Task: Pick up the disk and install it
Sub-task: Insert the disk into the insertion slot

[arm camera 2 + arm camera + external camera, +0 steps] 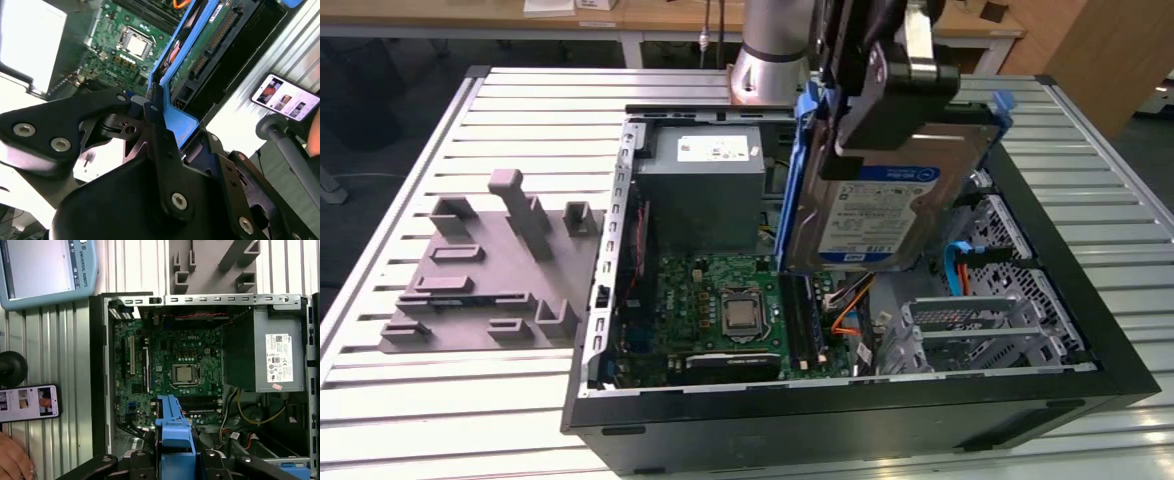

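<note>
Computer case [854,410], open-topped, lies on the slatted bench [400,390] with its black wall closest. Inside it, a green motherboard [720,300] is exposed, with a perforated metal cage [974,330] toward the exterior view's right. A grey fixture block [494,270] sits beside the case on the exterior view's left. Further back, the disk [881,215] hangs on edge over the case interior, label facing outward. The gripper [887,135] holds its upper end, jaws pinching the blue frame from both sides. A grey power supply [707,190] stands just beside the disk.
</note>
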Action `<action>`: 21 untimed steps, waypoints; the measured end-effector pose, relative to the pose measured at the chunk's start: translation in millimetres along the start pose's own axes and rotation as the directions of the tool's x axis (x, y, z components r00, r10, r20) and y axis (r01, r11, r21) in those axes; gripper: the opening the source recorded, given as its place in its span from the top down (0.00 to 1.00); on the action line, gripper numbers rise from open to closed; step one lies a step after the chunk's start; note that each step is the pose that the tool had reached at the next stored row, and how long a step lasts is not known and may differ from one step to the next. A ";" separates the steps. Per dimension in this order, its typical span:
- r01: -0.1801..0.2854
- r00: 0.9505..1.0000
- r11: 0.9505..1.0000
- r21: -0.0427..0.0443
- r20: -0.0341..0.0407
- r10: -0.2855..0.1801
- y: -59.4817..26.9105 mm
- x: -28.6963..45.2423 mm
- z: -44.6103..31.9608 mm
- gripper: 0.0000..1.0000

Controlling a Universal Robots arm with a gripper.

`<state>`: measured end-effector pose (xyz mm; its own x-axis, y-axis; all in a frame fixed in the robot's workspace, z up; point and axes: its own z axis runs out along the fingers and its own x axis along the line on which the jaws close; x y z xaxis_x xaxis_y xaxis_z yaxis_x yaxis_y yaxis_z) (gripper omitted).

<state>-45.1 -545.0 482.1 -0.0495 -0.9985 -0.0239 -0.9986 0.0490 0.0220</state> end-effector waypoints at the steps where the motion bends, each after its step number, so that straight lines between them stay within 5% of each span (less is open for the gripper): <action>1: 0.000 1.000 1.000 0.000 0.000 0.000 -0.3 3.7 0.7 0.64; 6: 0.000 1.000 1.000 0.000 0.000 0.000 -3.2 14.8 3.4 0.64; 15: 0.000 1.000 1.000 0.000 0.000 0.000 -30.8 16.2 7.1 0.64; 21: 0.000 1.000 1.000 0.000 0.000 0.000 -37.6 21.8 9.7 0.64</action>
<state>-8.8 -568.4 471.0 -0.0495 -0.9985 -0.0240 -0.9986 0.0490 0.0220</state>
